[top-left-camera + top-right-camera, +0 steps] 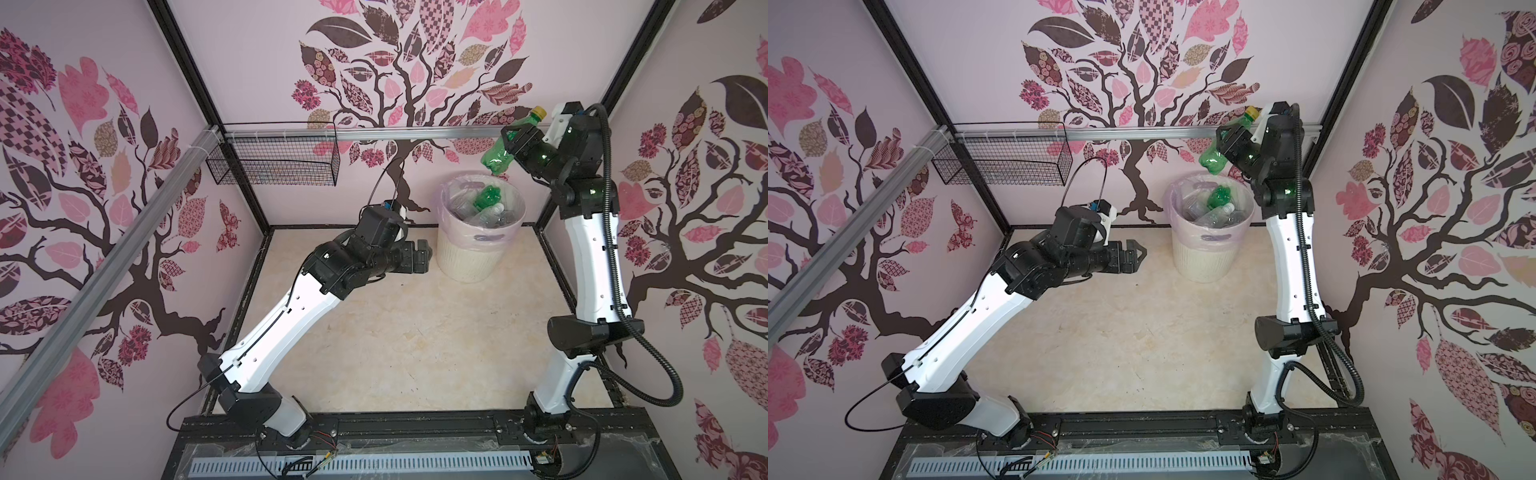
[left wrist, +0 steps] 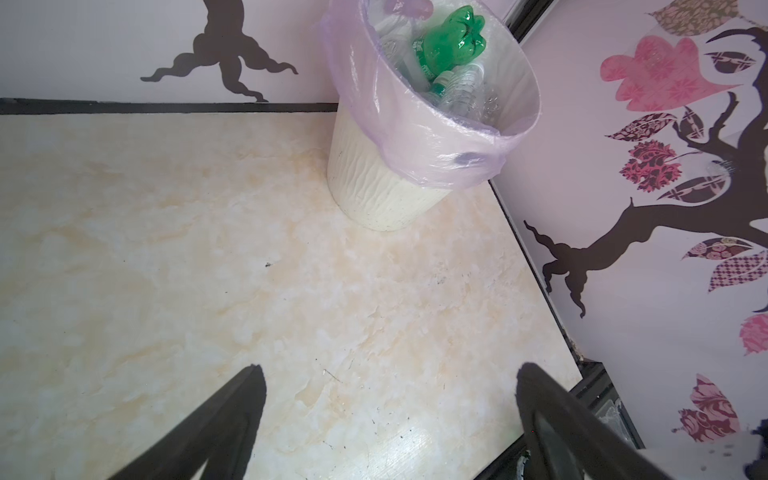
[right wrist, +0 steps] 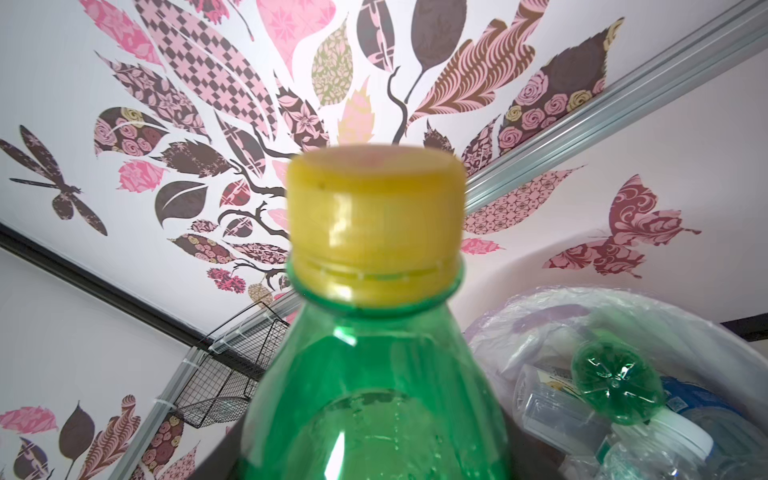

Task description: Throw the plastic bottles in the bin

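My right gripper (image 1: 513, 139) is shut on a green plastic bottle (image 1: 498, 153) with a yellow cap, held tilted, cap up, in the air just above the far right rim of the bin (image 1: 478, 253). In the right wrist view this bottle (image 3: 374, 395) fills the middle. The cream ribbed bin (image 1: 1204, 257), lined with a pale lilac bag, holds several clear bottles and another green bottle (image 1: 488, 197) (image 2: 449, 41). My left gripper (image 1: 1139, 253) hangs open and empty above the floor, just left of the bin (image 2: 374, 183); its dark fingers (image 2: 232, 415) stand far apart.
A black wire mesh basket (image 1: 274, 162) hangs on the aluminium rail at the back left. Patterned walls close the cell on three sides. The cream marbled floor (image 1: 415, 332) spreads out in front of the bin.
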`<state>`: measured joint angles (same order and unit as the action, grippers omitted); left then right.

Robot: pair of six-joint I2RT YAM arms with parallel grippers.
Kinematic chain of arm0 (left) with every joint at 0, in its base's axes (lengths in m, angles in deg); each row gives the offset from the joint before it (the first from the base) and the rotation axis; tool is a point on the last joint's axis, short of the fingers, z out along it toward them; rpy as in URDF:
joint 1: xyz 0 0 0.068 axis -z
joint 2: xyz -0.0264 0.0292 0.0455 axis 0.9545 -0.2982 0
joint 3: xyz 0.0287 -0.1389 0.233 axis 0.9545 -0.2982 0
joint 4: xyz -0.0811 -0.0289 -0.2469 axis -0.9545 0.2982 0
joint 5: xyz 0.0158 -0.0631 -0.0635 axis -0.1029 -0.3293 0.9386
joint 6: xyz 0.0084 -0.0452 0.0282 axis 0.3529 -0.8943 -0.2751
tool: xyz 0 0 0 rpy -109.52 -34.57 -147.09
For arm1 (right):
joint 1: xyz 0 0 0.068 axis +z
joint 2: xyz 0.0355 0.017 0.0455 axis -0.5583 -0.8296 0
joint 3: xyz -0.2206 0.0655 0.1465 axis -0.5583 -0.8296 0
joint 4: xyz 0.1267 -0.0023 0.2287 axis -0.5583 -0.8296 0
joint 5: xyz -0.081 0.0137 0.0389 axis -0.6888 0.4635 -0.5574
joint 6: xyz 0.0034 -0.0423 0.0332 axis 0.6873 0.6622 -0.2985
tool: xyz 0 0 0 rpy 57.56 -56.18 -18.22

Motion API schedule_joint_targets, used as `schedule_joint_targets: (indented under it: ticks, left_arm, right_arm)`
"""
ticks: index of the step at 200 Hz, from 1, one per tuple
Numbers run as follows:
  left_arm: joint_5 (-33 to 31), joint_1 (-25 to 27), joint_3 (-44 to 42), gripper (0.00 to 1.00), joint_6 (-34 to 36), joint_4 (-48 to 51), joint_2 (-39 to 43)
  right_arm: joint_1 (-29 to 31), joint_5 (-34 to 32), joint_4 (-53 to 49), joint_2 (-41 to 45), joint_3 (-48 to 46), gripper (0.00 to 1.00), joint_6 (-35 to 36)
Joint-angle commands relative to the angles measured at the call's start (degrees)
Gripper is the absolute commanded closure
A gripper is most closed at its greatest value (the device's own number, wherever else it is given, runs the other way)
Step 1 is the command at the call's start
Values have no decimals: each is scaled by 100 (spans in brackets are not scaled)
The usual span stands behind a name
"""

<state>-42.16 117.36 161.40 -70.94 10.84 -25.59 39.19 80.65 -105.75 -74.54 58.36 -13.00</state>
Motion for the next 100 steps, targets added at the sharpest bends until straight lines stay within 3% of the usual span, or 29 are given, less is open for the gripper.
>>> schedule_joint_targets:
  ticks: [1,17,32,53,83,100]
  left_arm:
    - [-116,11,-57,3,168,-19,129]
    - [-87,11,-83,3,182,-69,117]
    - [-94,16,-106,3,205,-75,110]
    - [-118,12,-161,3,200,-84,102]
    - [-60,12,-126,3,161,-117,22]
    - [-46,11,-90,3,122,-115,-14]
  right_arm:
    - [10,25,-94,-424,-368,40,-142]
    - [10,215,-565,-965,-137,26,-41]
    - [10,311,-1110,-1426,826,1,6]
    - [11,169,-1124,-1338,1453,0,-49]
    - [10,19,-356,-203,-56,0,-55]
    - [10,-15,-340,31,-293,0,-9]
